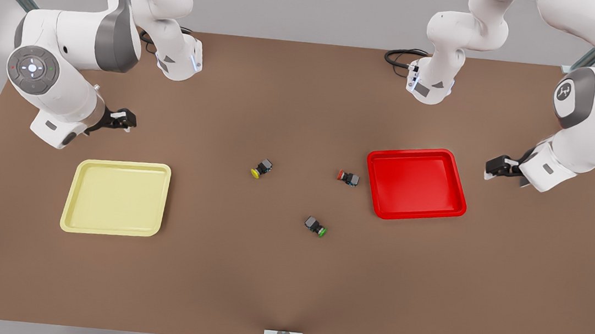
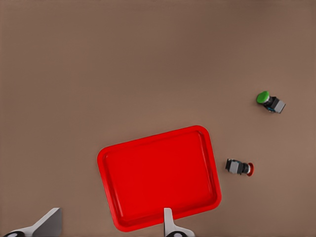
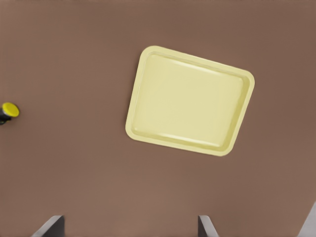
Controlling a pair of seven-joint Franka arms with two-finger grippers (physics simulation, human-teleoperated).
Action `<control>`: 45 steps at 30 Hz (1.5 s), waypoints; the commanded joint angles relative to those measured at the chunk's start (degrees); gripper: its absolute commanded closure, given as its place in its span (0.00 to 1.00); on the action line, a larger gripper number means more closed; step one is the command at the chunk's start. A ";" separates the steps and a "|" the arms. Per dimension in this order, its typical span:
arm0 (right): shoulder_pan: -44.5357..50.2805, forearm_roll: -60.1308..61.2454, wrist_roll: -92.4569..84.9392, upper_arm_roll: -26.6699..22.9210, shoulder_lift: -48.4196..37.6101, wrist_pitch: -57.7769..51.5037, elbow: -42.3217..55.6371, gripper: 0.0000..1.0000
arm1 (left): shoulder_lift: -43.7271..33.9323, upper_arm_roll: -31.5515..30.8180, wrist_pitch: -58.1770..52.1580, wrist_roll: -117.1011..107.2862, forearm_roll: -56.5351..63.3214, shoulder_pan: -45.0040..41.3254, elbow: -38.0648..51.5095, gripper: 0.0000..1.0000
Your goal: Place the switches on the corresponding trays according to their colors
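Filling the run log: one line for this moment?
left gripper open by red tray | right gripper open by yellow tray | switches untouched

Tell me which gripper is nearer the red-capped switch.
Left. The left gripper hovers just beyond the red tray, which lies between it and the red-capped switch. The right gripper waits across the table, above the yellow tray.

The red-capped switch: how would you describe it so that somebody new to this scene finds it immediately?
Find the red tray on the front view's right. Just off its side facing the table's middle lies the red-capped switch, on the bare brown table. The yellow-capped switch and the green-capped switch lie farther off.
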 commanded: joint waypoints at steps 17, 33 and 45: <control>23.26 19.72 86.00 -0.01 21.38 26.40 -3.05 0.00 | 9.43 -0.52 48.22 -121.54 -1.08 -25.70 -30.93 0.00; 32.49 14.18 102.53 -0.45 19.27 70.70 -32.84 0.00 | 12.25 -0.79 55.34 -129.89 -3.63 -30.00 -39.54 0.00; 33.20 14.18 105.52 0.96 19.18 72.55 -39.17 0.00 | 15.67 -0.79 60.53 -123.93 -3.37 -34.57 -41.30 0.00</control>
